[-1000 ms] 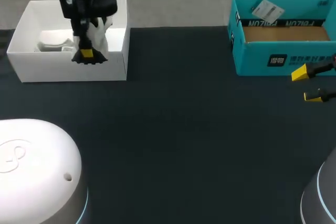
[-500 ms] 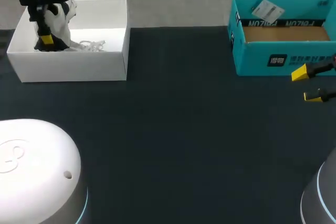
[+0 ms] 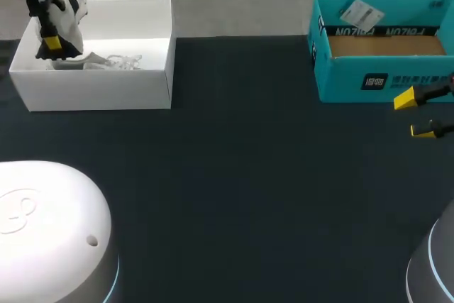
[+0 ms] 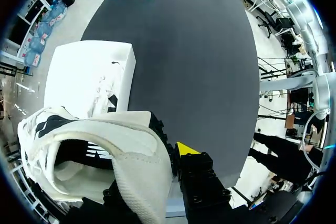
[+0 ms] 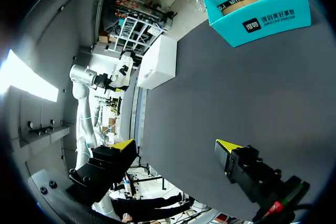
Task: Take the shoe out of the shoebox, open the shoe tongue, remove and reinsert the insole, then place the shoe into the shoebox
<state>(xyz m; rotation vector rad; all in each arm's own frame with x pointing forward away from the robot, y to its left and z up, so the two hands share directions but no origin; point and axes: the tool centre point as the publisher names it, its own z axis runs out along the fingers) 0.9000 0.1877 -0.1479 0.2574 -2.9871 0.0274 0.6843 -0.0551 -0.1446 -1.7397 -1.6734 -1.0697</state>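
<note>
Head view: the left hand (image 3: pixel 51 42) grips the white shoe (image 3: pixel 69 26) and holds it above the left end of the white shoebox (image 3: pixel 99 94), which has the other white shoe inside. Left wrist view: the rim of the shoe's opening sits clamped between the fingers, with one yellow tip outside the shoe and the other hidden by it. The right hand (image 3: pixel 423 113) hovers over the table (image 3: pixel 248 175) with its fingers spread wide and holding nothing, near the front of the teal cardboard box (image 3: pixel 383 79).
</note>
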